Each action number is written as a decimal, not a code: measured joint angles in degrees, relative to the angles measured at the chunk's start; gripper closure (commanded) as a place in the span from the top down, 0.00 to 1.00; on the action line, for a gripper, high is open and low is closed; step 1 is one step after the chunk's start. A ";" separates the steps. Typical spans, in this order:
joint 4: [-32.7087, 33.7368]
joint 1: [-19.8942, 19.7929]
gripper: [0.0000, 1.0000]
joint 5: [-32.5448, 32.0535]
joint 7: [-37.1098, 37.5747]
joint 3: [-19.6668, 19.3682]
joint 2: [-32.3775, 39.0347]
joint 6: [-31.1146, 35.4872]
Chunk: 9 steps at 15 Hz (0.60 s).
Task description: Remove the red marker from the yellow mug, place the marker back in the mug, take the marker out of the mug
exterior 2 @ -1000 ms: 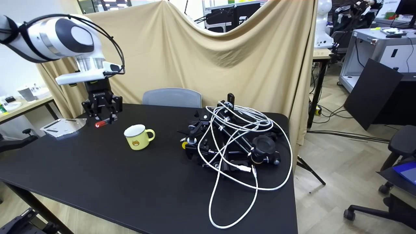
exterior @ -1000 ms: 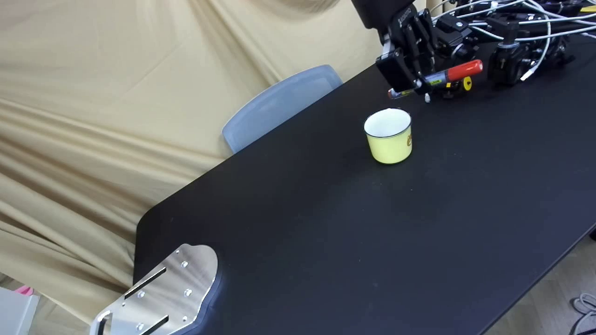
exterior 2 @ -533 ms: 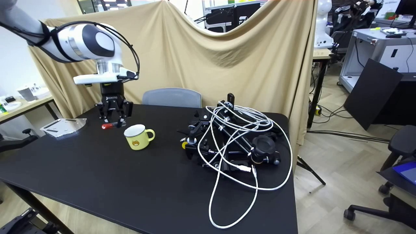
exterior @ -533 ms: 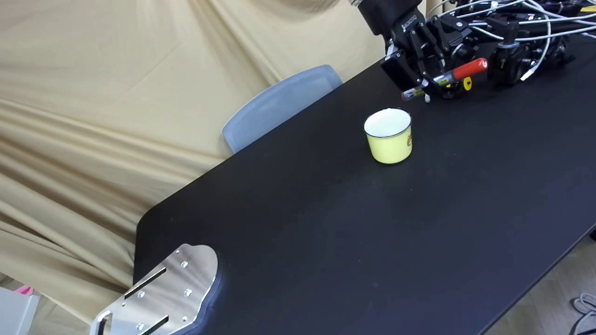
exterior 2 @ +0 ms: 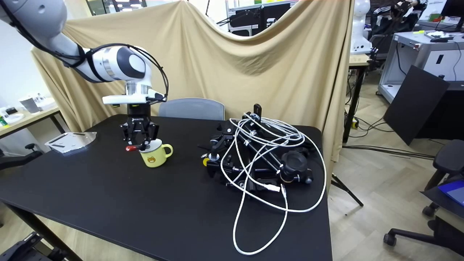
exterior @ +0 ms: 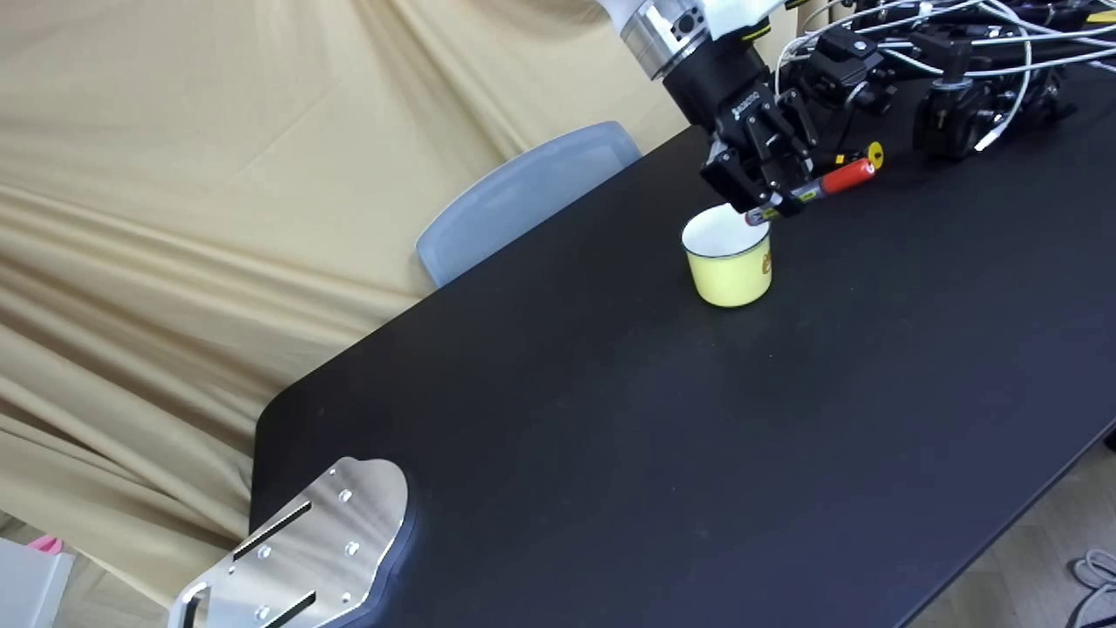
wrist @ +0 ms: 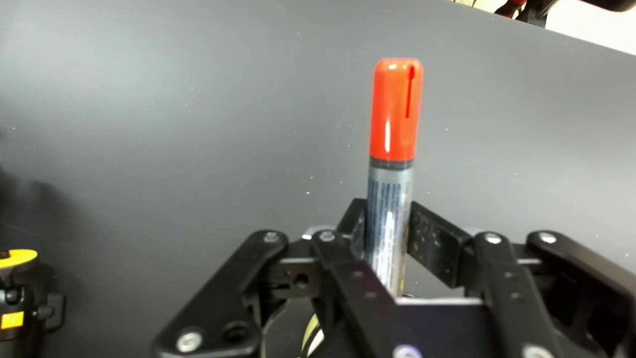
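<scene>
Since the earlier frame, the gripper [exterior: 774,202] has come lower and closer to the yellow mug [exterior: 731,277], bringing the red marker [exterior: 811,192] with it, while the mug has kept its place. In an exterior view, the mug stands upright on the black table [exterior: 567,410], and the marker is held tilted, its lower end crossing the mug's opening near the rim; whether this end is inside, above or only in front of it, I cannot tell. In an exterior view, the handle [exterior 2: 168,150] is visible, the cap [exterior 2: 131,148] shows on the opposite side of the mug, and the marker's far end is hidden behind the gripper. In the wrist view, the two pads [wrist: 431,242] press the grey barrel [wrist: 389,219] from both sides, so the marker is pinched; its lower part is covered by the gripper's linkage, and only a cut-off pale piece, probably of the mug, appears at the bottom. I suppose that the marker is light, stiff and not very fragile, but its smooth round barrel could turn or slip. Mid-barrel seems to me the right place to hold, because the cap might pull off.
</scene>
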 measured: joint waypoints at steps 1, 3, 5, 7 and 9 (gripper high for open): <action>1.18 0.08 0.06 -0.02 0.00 0.02 1.24 -0.08; 3.42 0.28 0.06 -0.05 -0.05 0.07 3.33 -0.19; 5.52 0.49 0.06 -0.09 -0.12 0.13 5.05 -0.31; 7.56 0.66 0.06 -0.09 -0.20 0.23 6.52 -0.75; 9.30 0.78 0.50 -0.09 -0.36 0.36 7.74 -1.00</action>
